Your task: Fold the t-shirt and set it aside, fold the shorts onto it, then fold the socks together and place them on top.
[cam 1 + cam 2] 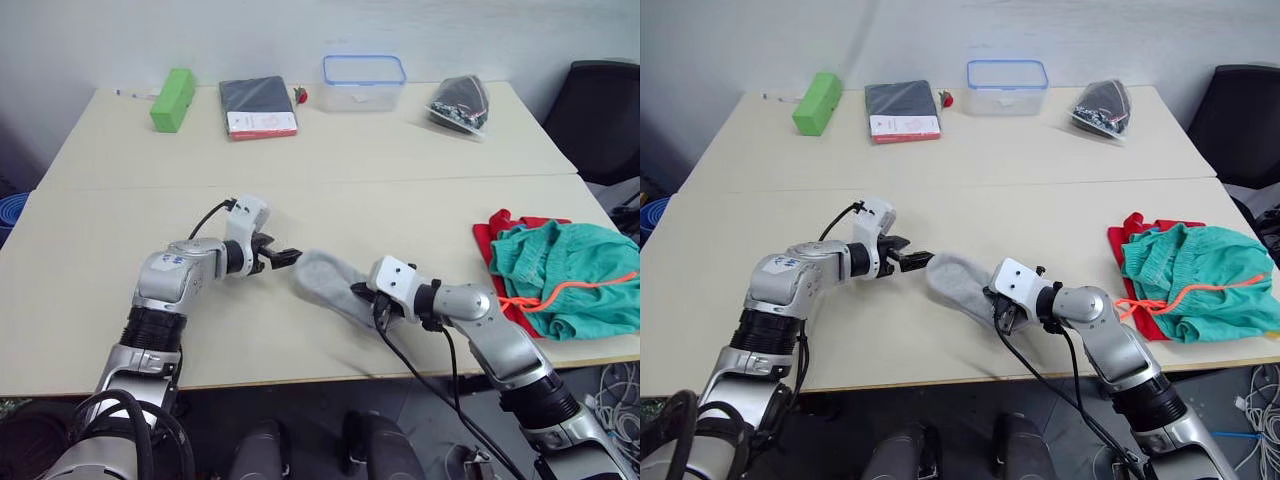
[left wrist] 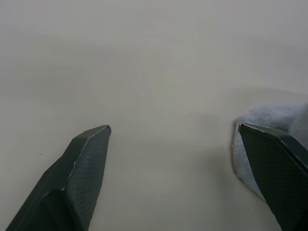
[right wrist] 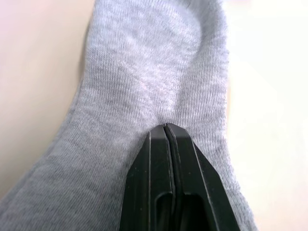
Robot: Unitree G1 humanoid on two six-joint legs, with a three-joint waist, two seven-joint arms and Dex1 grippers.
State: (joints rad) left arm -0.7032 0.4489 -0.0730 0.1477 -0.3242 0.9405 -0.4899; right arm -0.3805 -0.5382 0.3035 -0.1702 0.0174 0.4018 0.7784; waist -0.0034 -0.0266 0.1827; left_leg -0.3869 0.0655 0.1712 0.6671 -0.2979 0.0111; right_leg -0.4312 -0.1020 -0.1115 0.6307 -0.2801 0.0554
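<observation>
**Inspector:** Where do the task items lie?

**Assistant:** The socks (image 1: 325, 285) lie flat on the table (image 1: 330, 150) near its front edge, between the two arms. The shorts (image 1: 570, 275) sit in a heap at the table's right edge, on top of the t-shirt (image 1: 497, 232), with the orange drawstring (image 1: 570, 293) trailing across the front of them.

**Inspector:** Right gripper?

**Assistant:** The right gripper (image 3: 166, 132) has its two fingers pressed together, pinching a ridge of the grey knit. In the head views it sits at the near end of the socks.

**Inspector:** Left gripper?

**Assistant:** The left gripper (image 1: 283, 258) has its fingers spread apart, holding nothing. In the left wrist view one fingertip (image 2: 269, 154) is right at the edge of the socks; whether it touches them, I cannot tell.

**Inspector:** Other items on the table?

**Assistant:** Along the far edge: a green block (image 1: 172, 99), a dark flat packet (image 1: 258, 106) with a white and red label strip, a small red object (image 1: 300, 95) just beside it, a clear box (image 1: 363, 82) with a blue-rimmed lid, and a clear bag (image 1: 460, 104) of dark contents.

**Inspector:** Any readable writing or brands?

**Assistant:** None legible. The packet's label shows print too small to read, and there are faint marks on the left forearm casing that I cannot make out.
</observation>
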